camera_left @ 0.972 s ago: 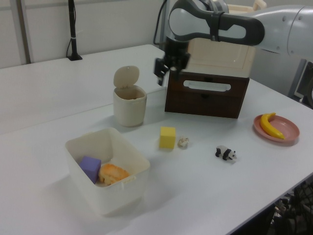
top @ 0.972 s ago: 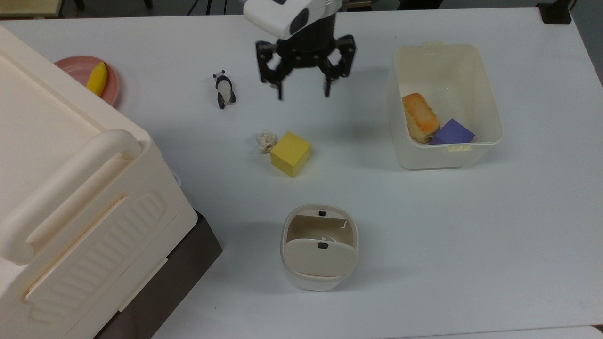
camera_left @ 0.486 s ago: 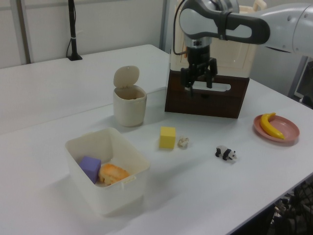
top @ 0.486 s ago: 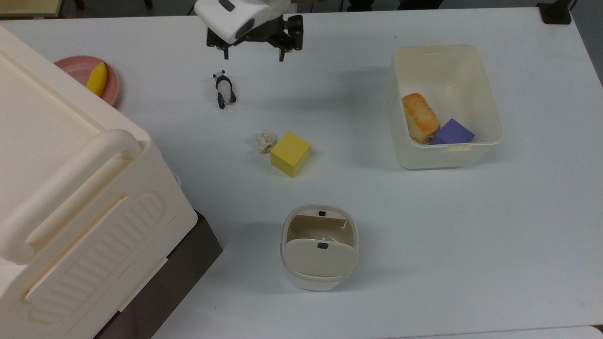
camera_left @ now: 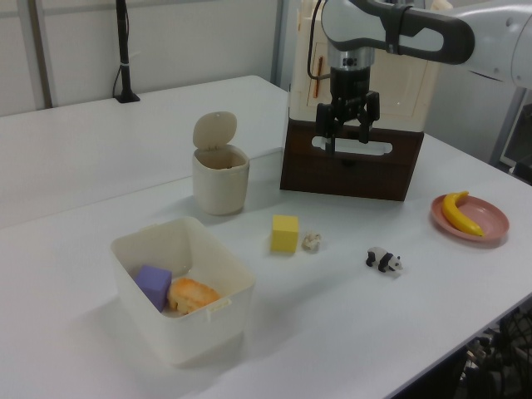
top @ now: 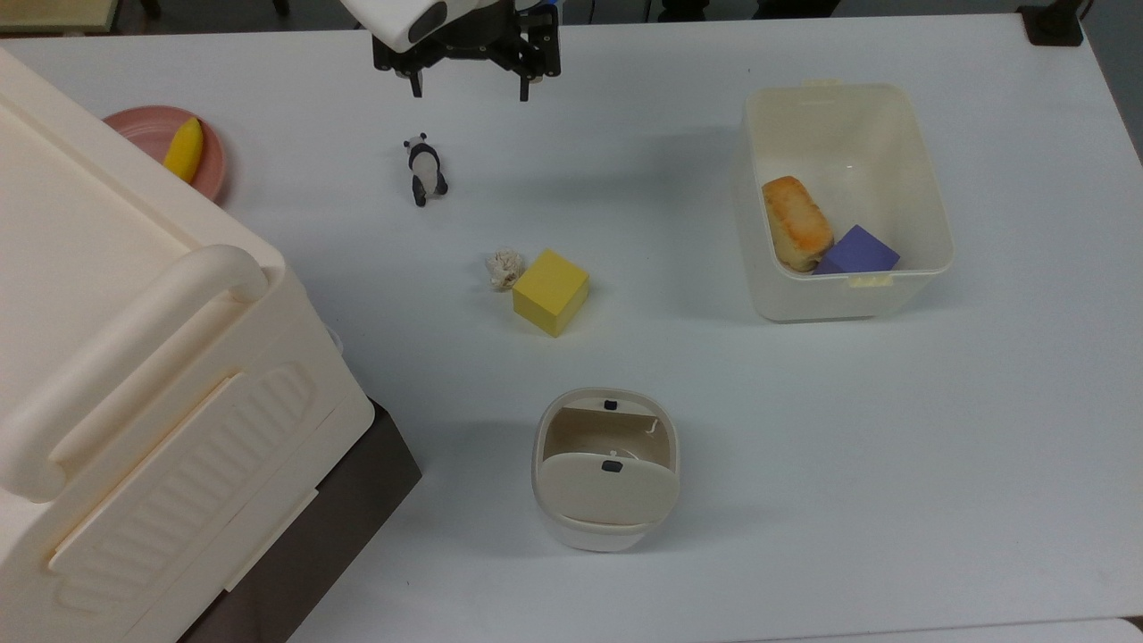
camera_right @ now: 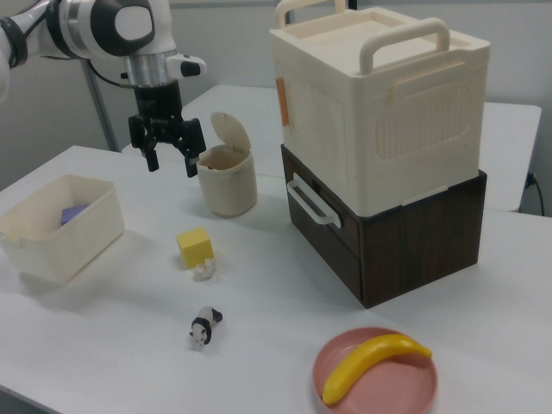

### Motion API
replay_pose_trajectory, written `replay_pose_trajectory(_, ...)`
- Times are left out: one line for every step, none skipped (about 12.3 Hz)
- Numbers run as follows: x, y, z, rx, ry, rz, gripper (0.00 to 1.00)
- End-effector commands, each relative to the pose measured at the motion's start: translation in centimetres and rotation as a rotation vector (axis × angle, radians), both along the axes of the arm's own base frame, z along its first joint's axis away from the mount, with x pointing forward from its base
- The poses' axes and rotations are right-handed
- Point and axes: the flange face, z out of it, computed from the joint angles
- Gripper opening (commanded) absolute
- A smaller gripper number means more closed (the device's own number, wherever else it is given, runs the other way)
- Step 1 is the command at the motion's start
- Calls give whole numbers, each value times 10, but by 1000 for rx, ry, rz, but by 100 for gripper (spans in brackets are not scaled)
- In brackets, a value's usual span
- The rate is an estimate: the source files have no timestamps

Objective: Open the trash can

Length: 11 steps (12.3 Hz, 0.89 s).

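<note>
The trash can (top: 605,469) is a small cream bin near the top view's lower middle. Its beige lid (camera_left: 215,130) stands raised and the inside (top: 600,430) shows. In the left view the trash can (camera_left: 220,179) stands left of the dark drawer unit, and in the right view the trash can (camera_right: 228,179) is just left of that unit. My gripper (top: 469,93) hangs open, holding nothing, high over the far side of the table and well away from the bin. In the left view the gripper (camera_left: 342,143) hangs in front of the drawer unit. The right view has the gripper (camera_right: 172,166) to the bin's left.
A yellow cube (top: 550,291), a crumpled scrap (top: 504,267) and a toy panda (top: 425,169) lie mid-table. A white tub (top: 835,304) holds bread and a purple block. A pink plate (top: 143,129) carries a banana. A big cream box (top: 134,375) sits on a dark drawer unit.
My gripper has gone from above the table's middle toward the top view's upper left, away from the trash can. The lid stays raised; nothing else moved.
</note>
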Motion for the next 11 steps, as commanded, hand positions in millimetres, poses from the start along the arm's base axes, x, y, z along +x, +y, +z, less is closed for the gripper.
replay_pose_trajectory(5,1,7,31,-103,-51,100)
replay_pose_trajectory(7,-1,8,32,-120,-74,100)
replay_pose_trajectory(8,-7,11,31,-134,-101,100)
replay_pose_trajectory(6,-15,16,31,-145,-111,100)
replay_pose_trajectory(6,-25,18,36,-148,-124,100)
replay_pose_trajectory(6,-27,19,51,-151,-133,100)
replay_pose_trajectory(5,-27,22,74,-151,-136,100)
replay_pose_trajectory(3,-26,23,75,-151,-134,100)
replay_pose_trajectory(4,-25,24,75,-154,-140,100)
replay_pose_trajectory(4,-26,24,76,-156,-145,100)
replay_pose_trajectory(4,-27,25,76,-158,-149,100)
